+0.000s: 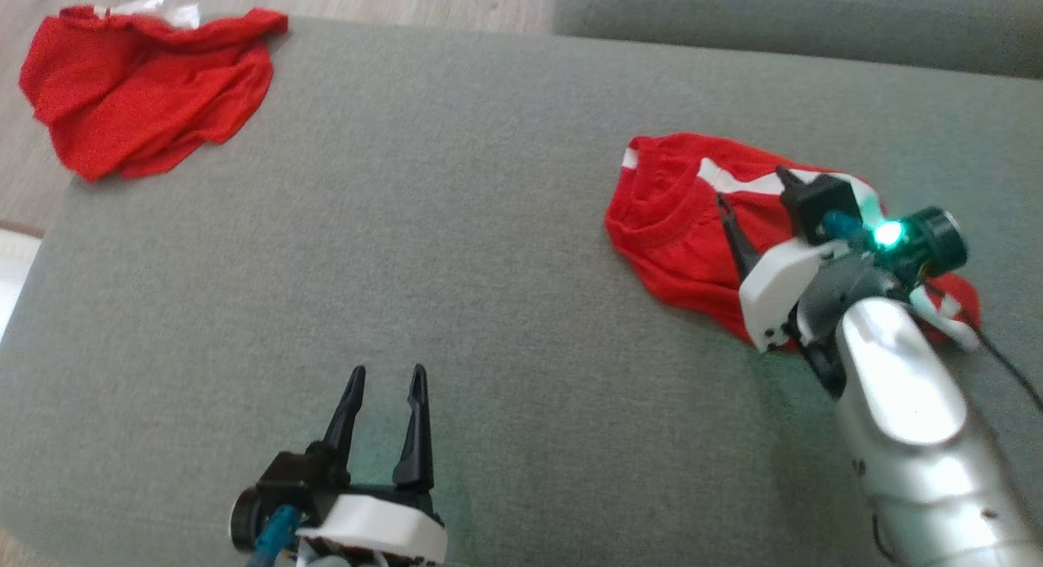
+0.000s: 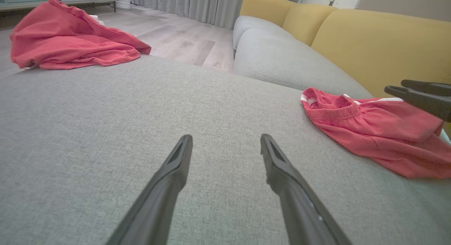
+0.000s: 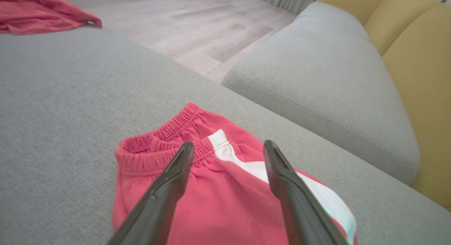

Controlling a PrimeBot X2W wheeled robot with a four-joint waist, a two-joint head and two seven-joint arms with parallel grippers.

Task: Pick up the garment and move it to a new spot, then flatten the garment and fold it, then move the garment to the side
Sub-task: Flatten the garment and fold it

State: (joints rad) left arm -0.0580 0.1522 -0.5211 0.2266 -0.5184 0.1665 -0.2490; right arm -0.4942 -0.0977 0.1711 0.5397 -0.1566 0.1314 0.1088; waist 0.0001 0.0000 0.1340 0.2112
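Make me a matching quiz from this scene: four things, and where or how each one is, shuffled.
1. red shorts with a white stripe
2. crumpled red cloth garment
3. left gripper
4. right gripper

A. open over bare grey fabric cushion
B. heaped at the cushion's far left corner
C. open above the shorts
D. lying flat, elastic waistband showing

Pairs: 1-D, 2-B, 3-A, 4-C

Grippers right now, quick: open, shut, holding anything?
Left gripper: open, empty, over the grey cushion.
Right gripper: open, fingers spread above the red shorts, not gripping them.
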